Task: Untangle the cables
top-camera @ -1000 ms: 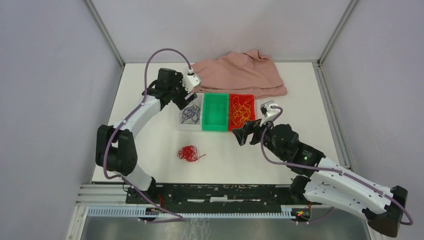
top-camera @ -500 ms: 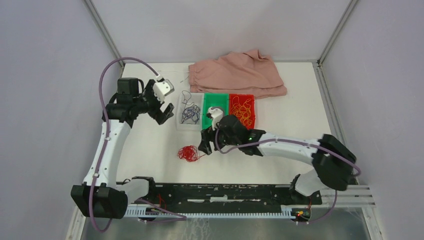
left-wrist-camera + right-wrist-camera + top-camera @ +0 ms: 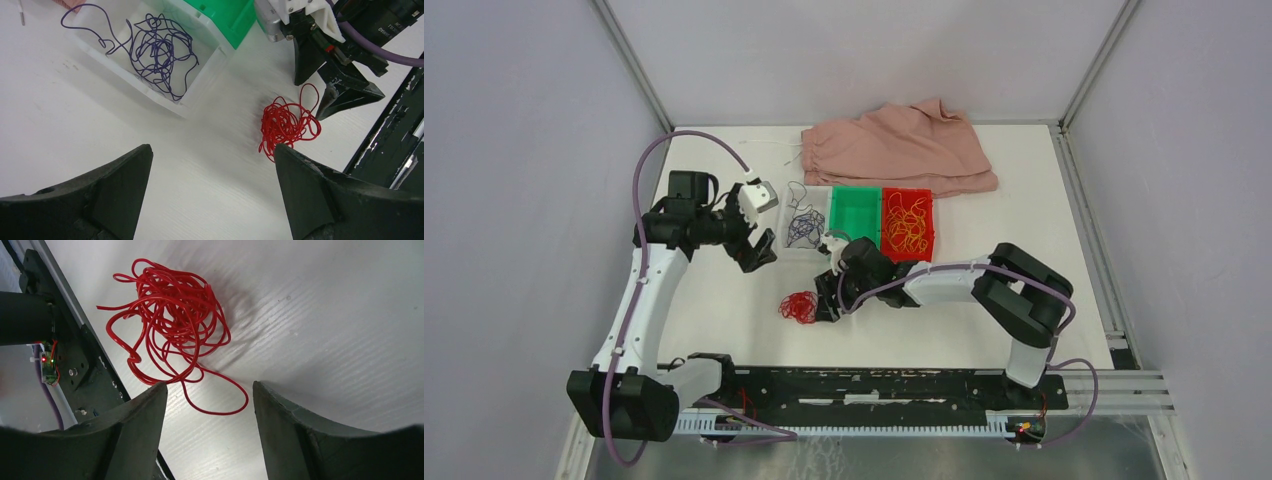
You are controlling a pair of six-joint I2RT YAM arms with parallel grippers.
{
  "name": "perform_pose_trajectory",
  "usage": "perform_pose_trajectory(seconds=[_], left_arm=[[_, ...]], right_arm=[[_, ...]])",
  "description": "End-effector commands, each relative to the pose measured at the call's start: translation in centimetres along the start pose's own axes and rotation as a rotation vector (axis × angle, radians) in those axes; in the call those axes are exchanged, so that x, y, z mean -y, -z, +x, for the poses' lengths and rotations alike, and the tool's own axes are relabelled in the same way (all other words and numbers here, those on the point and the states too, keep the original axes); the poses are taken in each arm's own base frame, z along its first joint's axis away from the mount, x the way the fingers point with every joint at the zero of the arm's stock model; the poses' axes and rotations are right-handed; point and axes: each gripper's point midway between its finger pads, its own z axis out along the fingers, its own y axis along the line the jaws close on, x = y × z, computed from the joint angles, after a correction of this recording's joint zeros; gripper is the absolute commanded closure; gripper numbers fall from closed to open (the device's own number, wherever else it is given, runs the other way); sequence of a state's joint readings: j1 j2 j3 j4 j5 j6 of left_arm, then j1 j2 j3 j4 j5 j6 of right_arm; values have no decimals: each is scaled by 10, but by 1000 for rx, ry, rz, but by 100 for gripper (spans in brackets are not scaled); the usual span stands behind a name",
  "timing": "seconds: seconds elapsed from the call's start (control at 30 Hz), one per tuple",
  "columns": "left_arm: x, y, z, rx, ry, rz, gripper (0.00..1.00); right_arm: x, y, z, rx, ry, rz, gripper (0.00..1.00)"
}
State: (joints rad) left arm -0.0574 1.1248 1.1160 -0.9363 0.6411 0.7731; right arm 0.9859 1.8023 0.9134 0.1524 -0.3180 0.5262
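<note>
On the flat white table (image 3: pixel 724 315), our black two-finger left gripper (image 3: pixel 212 150) hangs spread, empty. Our right gripper (image 3: pixel 207 390), also spread, faces the tangled thin red cable (image 3: pixel 170 320) at eleven o'clock; next, we judge, pinch one loop.

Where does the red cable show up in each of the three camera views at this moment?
Top external: the red cable lies bunched on the table, lower centre, just left of the right claw.
Left wrist: right of centre, near the right claw.
Right wrist: upper left of centre.
Shared landmark: the black base rail close beside the bundle.
</note>
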Motion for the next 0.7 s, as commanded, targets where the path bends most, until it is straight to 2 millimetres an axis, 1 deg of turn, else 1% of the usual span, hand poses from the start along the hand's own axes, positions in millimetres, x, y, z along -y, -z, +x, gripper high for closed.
perform_pose_trajectory(seconds=[0.0, 0.17, 0.23, 0.3, 0.37, 0.43, 0.47, 0.57, 0.67], left_arm=[[3, 7, -15, 56, -51, 8, 2], [6, 6, -12, 56, -46, 15, 3], [7, 6, -13, 59, -48, 16, 3], [7, 7, -14, 63, -53, 17, 3], [7, 7, -16, 67, -52, 20, 4], [7, 7, -18, 75, -52, 23, 4], [7, 8, -20, 79, -52, 26, 4], [7, 9, -25, 92, -57, 26, 4], [8, 13, -30, 109, -69, 24, 4]], right_arm=[[-13, -9, -21, 46, 14, -66, 31], [-10, -14, -26, 40, 33, -48, 41], [-10, -13, -26, 37, 42, -44, 46], [-11, -10, -27, 36, 50, -42, 55], [-13, -6, -28, 33, 59, -41, 65], [-17, 1, -29, 37, 69, -49, 71], [-17, 3, -28, 36, 70, -47, 76], [-21, 15, -32, 57, 74, -42, 98], [-32, 31, -41, 90, 76, -57, 100]])
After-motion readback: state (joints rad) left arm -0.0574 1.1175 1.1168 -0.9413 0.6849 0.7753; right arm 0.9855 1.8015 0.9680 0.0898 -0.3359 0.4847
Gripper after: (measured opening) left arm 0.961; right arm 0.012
